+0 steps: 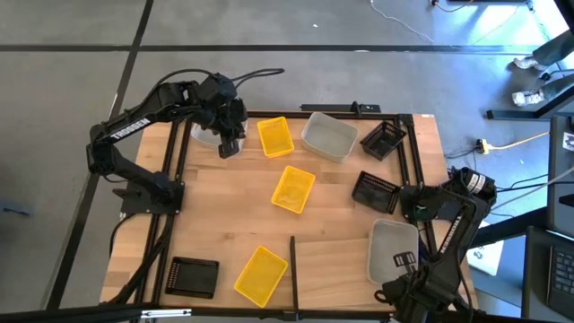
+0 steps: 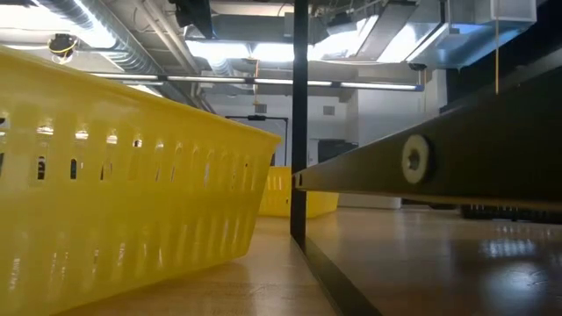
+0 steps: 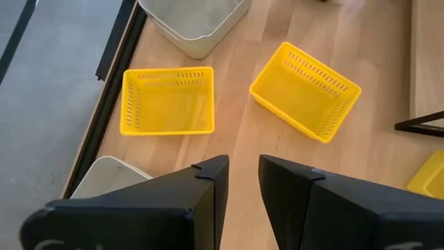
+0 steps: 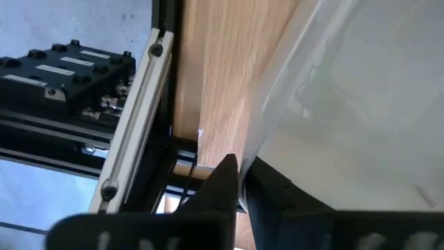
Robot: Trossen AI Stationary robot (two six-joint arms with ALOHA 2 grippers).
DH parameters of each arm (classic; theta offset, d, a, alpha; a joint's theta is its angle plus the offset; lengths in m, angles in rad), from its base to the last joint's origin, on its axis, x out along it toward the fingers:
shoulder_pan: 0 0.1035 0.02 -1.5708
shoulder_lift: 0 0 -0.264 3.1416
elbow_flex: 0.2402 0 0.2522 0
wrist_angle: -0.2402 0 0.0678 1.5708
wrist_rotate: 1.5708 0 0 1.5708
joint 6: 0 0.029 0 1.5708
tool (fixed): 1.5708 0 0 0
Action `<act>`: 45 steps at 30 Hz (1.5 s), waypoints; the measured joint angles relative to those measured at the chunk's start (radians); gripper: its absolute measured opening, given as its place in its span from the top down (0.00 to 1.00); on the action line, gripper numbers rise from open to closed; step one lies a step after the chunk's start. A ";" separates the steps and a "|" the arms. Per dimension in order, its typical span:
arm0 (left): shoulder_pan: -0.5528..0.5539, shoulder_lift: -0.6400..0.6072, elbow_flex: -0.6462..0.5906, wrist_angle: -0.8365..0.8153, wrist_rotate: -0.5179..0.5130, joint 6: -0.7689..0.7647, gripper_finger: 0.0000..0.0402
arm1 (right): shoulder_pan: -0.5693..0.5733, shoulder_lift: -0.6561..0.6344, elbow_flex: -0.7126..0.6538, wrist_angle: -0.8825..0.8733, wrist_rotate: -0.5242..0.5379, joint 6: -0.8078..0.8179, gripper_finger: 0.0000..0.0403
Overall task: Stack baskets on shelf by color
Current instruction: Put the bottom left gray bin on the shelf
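Three yellow baskets lie on the table (image 1: 275, 136) (image 1: 293, 188) (image 1: 261, 274), along with three black mesh ones (image 1: 384, 139) (image 1: 374, 191) (image 1: 193, 276). One grey-white basket (image 1: 329, 136) stands at the far edge. A second (image 1: 204, 136) is half hidden under my left arm. A third (image 1: 387, 247) sits at the right end of the pale shelf (image 1: 332, 260), whose dark divider (image 1: 292, 260) stands at its left edge. My left gripper (image 3: 243, 187) hovers open and empty over the far left of the table. My right gripper (image 4: 243, 184) is shut on the third grey-white basket. My right gripper pinches the translucent wall (image 4: 260, 142) of the grey-white basket near its near right corner (image 1: 404, 260), with one finger inside the basket and one outside. The fingers come from the table's near right side. Whether the basket is lifted off the shelf cannot be told.
A dark metal frame (image 1: 408, 166) runs along the table's edges. In the low view the near yellow basket (image 2: 114, 184) fills the left side, with the divider (image 2: 299, 123) upright beside it. Bare wood lies between the middle yellow basket and the shelf.
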 joint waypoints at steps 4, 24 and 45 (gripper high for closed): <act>0.000 0.000 0.000 0.000 0.000 0.000 0.82 | 0.000 0.000 0.000 0.019 0.007 -0.007 0.85; 0.000 0.000 0.000 0.001 0.002 -0.001 0.82 | -0.049 -0.013 0.320 -0.319 0.206 0.006 0.83; -0.068 0.000 0.000 0.019 0.002 0.002 0.82 | -0.358 -0.044 0.106 0.141 0.415 0.256 0.98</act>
